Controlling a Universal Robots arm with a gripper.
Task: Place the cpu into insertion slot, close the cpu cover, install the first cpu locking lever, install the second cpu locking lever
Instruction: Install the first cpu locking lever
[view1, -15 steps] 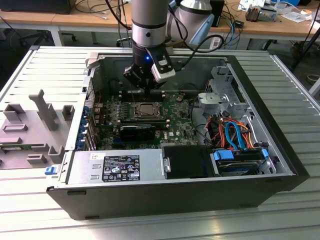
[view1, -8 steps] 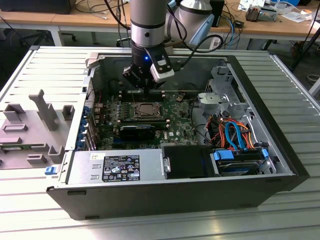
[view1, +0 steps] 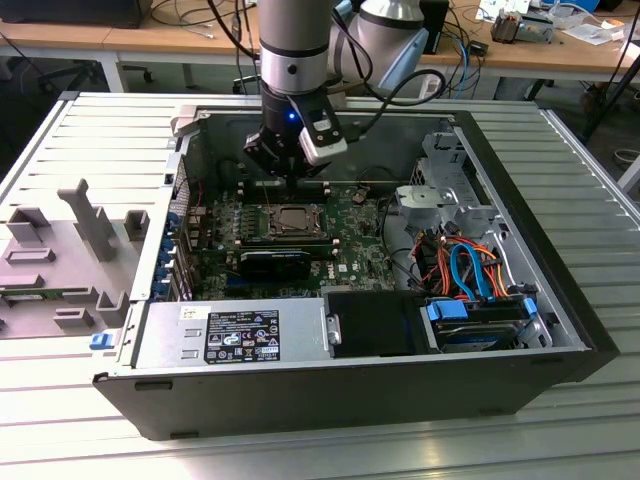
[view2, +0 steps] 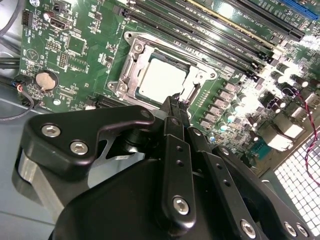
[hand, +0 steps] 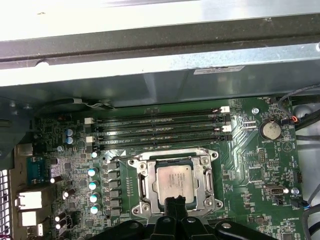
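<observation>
The cpu (hand: 173, 181), a flat square chip with a silvery top, lies in the insertion slot (view2: 131, 42) on the green board. The cpu cover (hand: 206, 179) lies flat around it, and the chip shows through the cover's window. In both wrist views my gripper (hand: 175, 201) hangs just above the socket's edge, fingers pressed together with nothing between them. The second wrist view shows the cpu (view2: 162, 77) just beyond the gripper (view2: 176, 100). In the exterior view the gripper (view1: 290, 180) hovers at the far side of the socket (view1: 297, 218) inside the open computer case.
Long black memory slots (hand: 160, 127) run beside the socket, with the case wall (hand: 150, 55) behind them. A black card (view1: 275, 262), the power supply (view1: 230, 335) and drive cables (view1: 470, 270) crowd the case. Grey fixtures (view1: 60, 250) stand at the exterior view's left.
</observation>
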